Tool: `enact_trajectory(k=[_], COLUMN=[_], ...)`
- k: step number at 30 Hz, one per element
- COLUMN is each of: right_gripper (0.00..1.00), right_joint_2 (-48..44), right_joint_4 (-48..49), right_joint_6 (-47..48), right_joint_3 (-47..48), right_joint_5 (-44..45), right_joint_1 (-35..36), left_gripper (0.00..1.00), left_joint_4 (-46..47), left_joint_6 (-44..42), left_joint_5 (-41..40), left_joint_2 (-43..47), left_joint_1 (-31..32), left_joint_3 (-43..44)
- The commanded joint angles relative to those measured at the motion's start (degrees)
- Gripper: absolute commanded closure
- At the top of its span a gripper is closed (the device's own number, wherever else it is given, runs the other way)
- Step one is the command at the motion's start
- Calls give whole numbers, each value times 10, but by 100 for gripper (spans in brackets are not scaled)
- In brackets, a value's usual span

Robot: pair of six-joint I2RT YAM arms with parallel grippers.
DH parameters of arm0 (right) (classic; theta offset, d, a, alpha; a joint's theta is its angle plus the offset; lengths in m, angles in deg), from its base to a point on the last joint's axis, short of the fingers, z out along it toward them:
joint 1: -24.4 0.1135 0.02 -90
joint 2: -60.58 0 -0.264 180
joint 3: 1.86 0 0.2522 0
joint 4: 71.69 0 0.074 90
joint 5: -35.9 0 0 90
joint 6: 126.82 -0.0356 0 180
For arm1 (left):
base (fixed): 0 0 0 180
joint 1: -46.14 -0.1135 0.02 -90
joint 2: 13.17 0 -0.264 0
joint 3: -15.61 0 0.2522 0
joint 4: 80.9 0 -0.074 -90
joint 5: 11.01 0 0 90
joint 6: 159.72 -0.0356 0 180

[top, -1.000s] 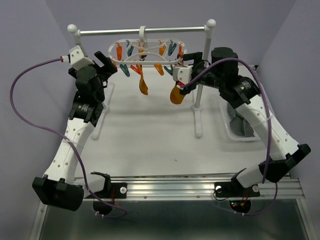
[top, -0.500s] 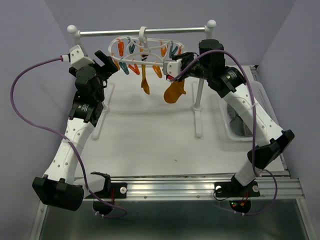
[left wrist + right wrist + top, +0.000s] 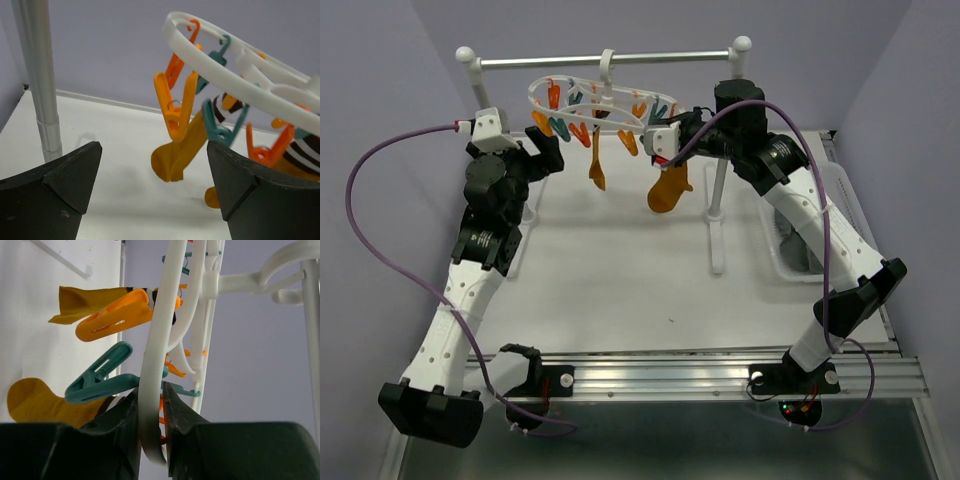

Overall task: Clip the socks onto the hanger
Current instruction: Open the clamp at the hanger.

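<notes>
The white oval hanger point(image 3: 582, 104) hangs tilted from the rail, its orange and teal clips dangling. Two mustard-orange socks are clipped to it, one point(image 3: 597, 168) near the middle and one point(image 3: 667, 190) on the right. My right gripper point(image 3: 663, 140) is shut on the hanger's white rim point(image 3: 152, 365), its jaws point(image 3: 150, 407) pressed on both sides of it. A clipped sock point(image 3: 82, 297) and a lower sock point(image 3: 35, 401) show to its left. My left gripper point(image 3: 546, 150) stands open just left of the hanger, with a sock point(image 3: 176, 152) hanging beyond its fingers point(image 3: 60, 185) and nothing between them.
The metal rail point(image 3: 650, 60) rests on two white posts point(image 3: 718, 190), whose feet lie on the table. A clear basket point(image 3: 782, 262) with dark fabric point(image 3: 802, 258) in it sits at the right edge, partly behind my right arm.
My right gripper has moved left to the hanger's rim and shut on it. The hanger has swung left and tilted. My left arm has shifted slightly, still open.
</notes>
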Motion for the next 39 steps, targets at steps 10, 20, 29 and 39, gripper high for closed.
enact_trajectory(k=[10, 20, 29, 39], right_gripper=[82, 82, 83, 83], right_joint_2=[-2, -5, -15, -24], right_joint_4=[58, 91, 140, 167], right_joint_6=[-49, -79, -100, -100], right_joint_3=[18, -3, -32, -57], right_joint_5=[18, 37, 56, 76], right_joint_1=[0, 0, 0, 0], left_gripper=[1, 1, 1, 1], left_joint_4=[89, 201, 357, 443], left_joint_6=[-25, -6, 2, 5], left_joint_5=[223, 123, -64, -62], left_joint_2=[127, 69, 2, -63], left_joint_1=[7, 83, 146, 147], left_joint_3=[-154, -165, -175, -149])
